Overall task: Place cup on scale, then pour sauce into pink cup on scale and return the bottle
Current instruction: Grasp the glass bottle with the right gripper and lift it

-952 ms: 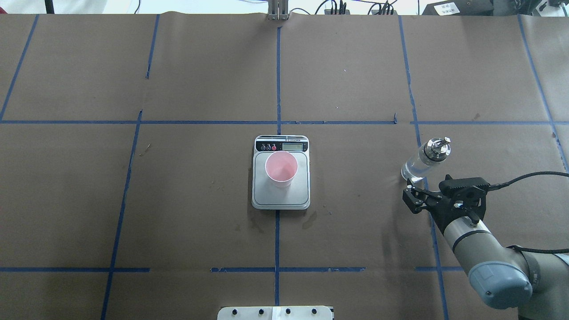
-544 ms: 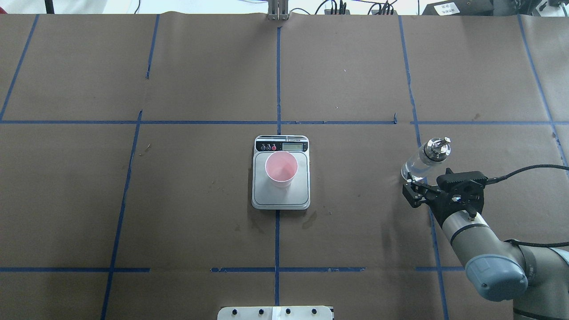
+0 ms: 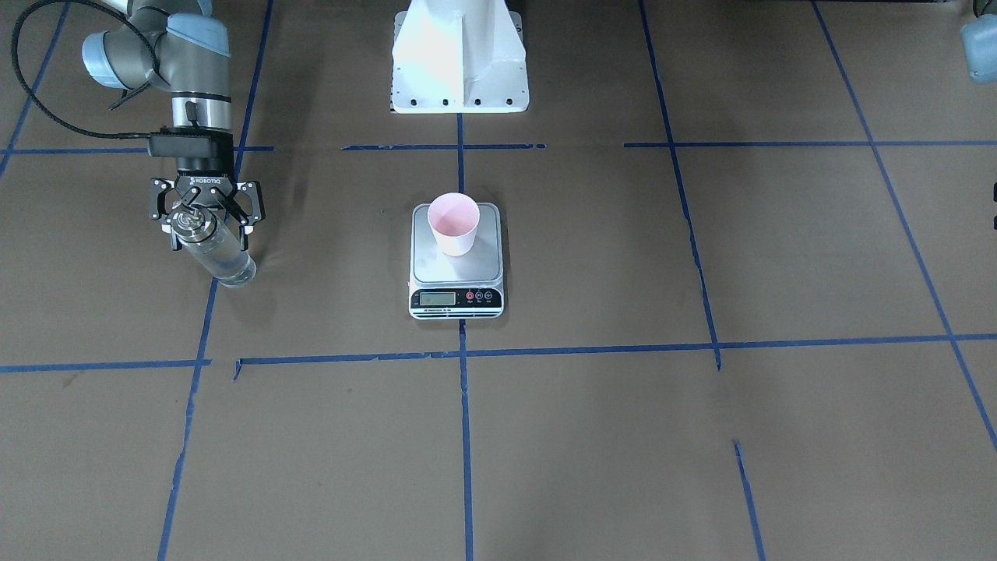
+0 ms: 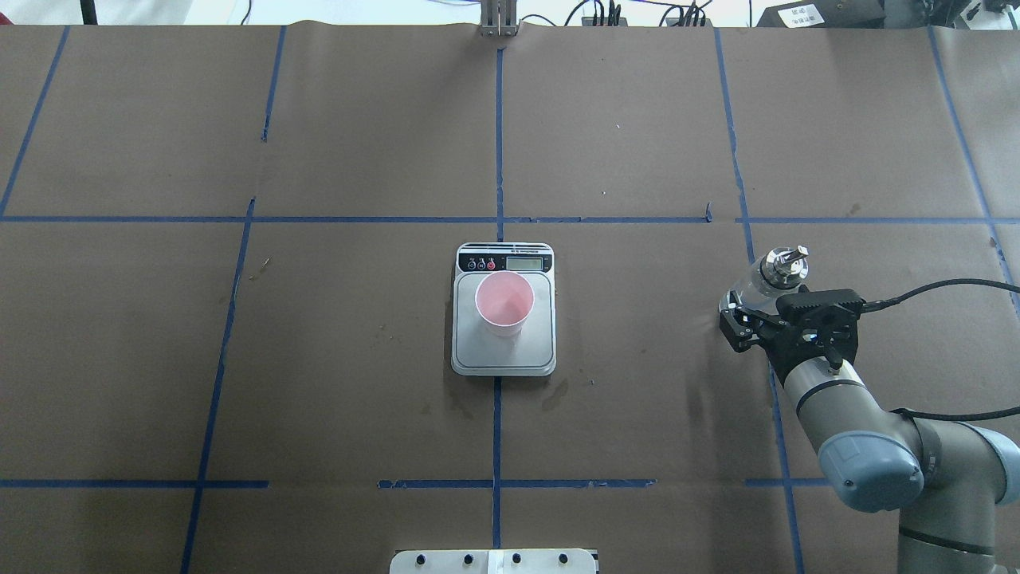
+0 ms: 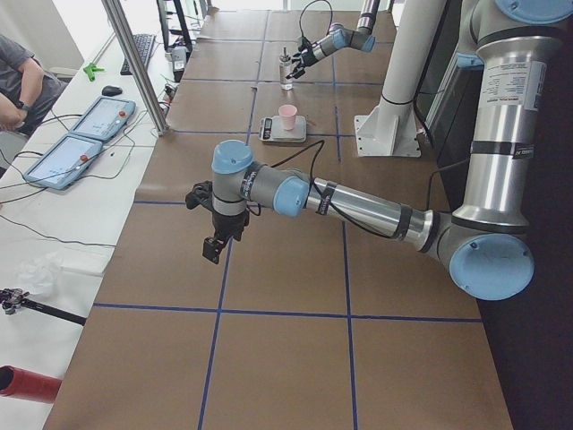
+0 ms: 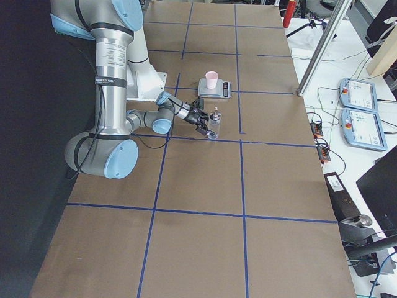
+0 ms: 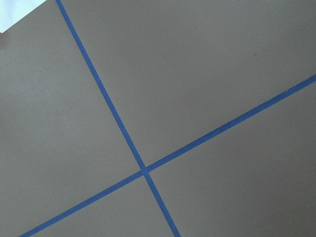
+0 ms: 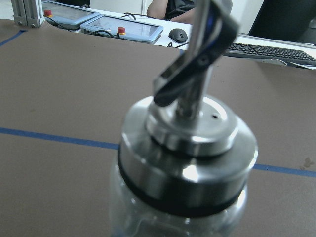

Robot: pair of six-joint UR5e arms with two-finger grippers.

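The pink cup [image 4: 504, 301] stands upright on the scale [image 4: 504, 355] at the table's middle; both also show in the front view, cup [image 3: 453, 222] and scale [image 3: 456, 271]. The clear glass bottle [image 4: 769, 275] with its silver cap stands on the table to the right. My right gripper [image 4: 766, 309] is open, with its fingers on either side of the bottle's upper part [image 3: 220, 257] and apart from it. The right wrist view shows the cap [image 8: 187, 148] very close. My left gripper [image 5: 215, 246] shows only in the exterior left view, far from the scale; I cannot tell its state.
Brown paper with blue tape lines [image 4: 498, 159] covers the table. The robot's white base [image 3: 459, 58] stands behind the scale. Tablets and a keyboard [image 8: 266, 49] lie beyond the table's far edge. The left wrist view shows paper, a tape cross [image 7: 144, 170] and a white surface in the upper left corner.
My right gripper has moved forward to the bottle, and its open fingers now straddle it. The bottle, cup and scale have not moved.
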